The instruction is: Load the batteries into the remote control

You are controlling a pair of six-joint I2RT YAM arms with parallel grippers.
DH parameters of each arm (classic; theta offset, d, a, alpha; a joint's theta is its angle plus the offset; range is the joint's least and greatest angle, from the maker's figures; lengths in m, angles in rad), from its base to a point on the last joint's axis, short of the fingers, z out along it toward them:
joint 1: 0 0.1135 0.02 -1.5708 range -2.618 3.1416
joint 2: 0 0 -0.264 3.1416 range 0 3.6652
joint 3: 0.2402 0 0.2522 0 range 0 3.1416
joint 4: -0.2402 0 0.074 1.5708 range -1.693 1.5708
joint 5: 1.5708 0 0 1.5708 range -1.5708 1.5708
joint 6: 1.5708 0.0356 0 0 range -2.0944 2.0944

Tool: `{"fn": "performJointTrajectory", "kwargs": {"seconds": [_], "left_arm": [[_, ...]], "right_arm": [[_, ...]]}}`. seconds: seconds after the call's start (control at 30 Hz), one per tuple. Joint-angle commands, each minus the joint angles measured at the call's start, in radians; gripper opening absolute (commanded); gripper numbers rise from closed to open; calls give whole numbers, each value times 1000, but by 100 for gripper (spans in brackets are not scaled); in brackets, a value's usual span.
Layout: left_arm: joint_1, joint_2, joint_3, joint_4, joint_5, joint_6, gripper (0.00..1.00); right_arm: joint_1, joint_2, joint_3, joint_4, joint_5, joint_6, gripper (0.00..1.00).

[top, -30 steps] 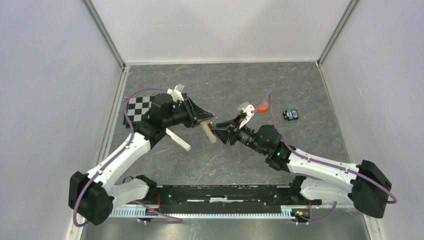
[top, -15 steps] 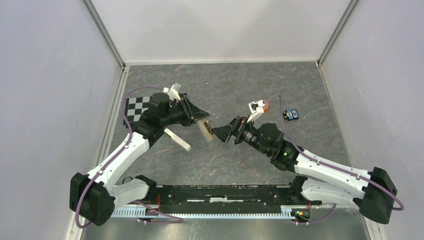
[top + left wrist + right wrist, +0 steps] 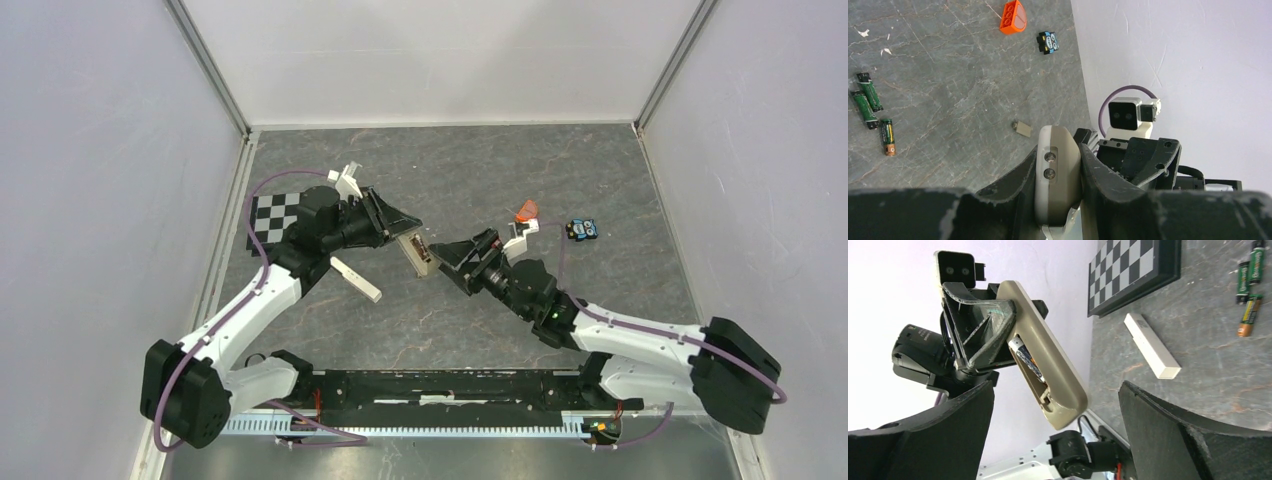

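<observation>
Right wrist view: slim tan-grey plastic remote control (image 3: 1058,365), clamped by the left gripper (image 3: 405,232), apparently holds one dark cylindrical battery (image 3: 1026,360); right gripper (image 3: 447,256) gapes wide, empty; a second battery looks yet to be loaded.

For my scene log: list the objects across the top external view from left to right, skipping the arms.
checkerboard → white bar → remote control → orange block → blue-and-black block

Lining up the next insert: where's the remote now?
Top view, left of centre: the remote is held by the left fingers, facing the open right fingers.
</observation>
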Motion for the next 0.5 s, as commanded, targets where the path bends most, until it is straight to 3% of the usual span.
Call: {"fn": "performJointTrajectory", "kwargs": {"seconds": [0.0, 0.27, 0.47], "left_arm": [[3, 12, 12, 98, 30, -30, 2], [4, 6, 1, 88, 46, -10, 2], [4, 6, 2, 76, 53, 8, 2]], "right_arm": [[-2, 79, 67, 177, -11, 110, 98], [-9, 150, 82, 266, 22, 136, 98], [-53, 194, 90, 312, -68, 162, 96]]}}
